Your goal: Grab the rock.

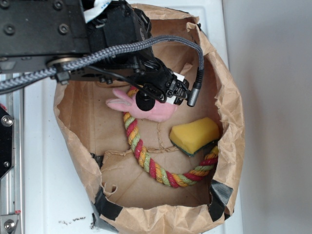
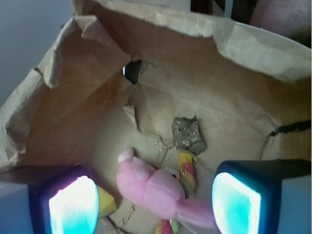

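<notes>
Gripper (image 2: 156, 200): wide open, holding nothing; the two fingers (image 2: 73, 204) show at the bottom corners of the wrist view with glowing teal pads, well apart from each other
Gripper position: inside the paper bag (image 1: 234, 122), hanging above the pink plush toy (image 2: 156, 190), which sits in the gap between the fingers
Rock (image 2: 188, 134): rough grey-brown lump lying on the bag floor, just beyond the plush toy and touching or almost touching the end of the rope; free of the fingers; hidden under the arm in the exterior view
Plush toy: pink, lying on the bag floor partly over the rope; in the exterior view the gripper body covers its middle
Rope (image 1: 146, 158): braided red, yellow and green, curving from under the plush toy round along the floor to the bag wall beside the sponge
Sponge (image 1: 194, 135): yellow wedge with a dark green underside, lying well to the side of the plush toy, resting against the rope; a yellow corner shows beside one finger in the wrist view
Bag: brown, crumpled, top rolled open, black tape (image 1: 109, 207) at the corners; a small torn hole (image 2: 132, 71) in the wall past the rock
Cable (image 1: 146, 45): grey braided, running across the arm above the plush toy
</notes>
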You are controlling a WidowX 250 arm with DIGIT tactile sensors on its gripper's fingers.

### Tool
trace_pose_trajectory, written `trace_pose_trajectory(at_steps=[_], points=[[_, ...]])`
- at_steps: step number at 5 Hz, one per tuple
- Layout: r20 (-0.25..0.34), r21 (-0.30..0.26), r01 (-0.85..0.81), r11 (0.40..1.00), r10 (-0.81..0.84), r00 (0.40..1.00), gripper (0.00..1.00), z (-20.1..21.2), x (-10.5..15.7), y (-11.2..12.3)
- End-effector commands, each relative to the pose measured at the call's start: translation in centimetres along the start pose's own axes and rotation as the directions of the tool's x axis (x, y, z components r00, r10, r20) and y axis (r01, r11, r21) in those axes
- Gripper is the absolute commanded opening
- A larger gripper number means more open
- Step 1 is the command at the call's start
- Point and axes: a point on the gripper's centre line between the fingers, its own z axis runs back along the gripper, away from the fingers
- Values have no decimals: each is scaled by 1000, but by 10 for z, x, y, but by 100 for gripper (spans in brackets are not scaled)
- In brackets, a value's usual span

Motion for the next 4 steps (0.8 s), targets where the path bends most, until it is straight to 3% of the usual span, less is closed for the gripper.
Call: trace_pose_trajectory(at_steps=[1,4], points=[[69,4,-57,998,57,996,100,3,32,20],[91,14,-55,998,53,994,100,0,39,23]])
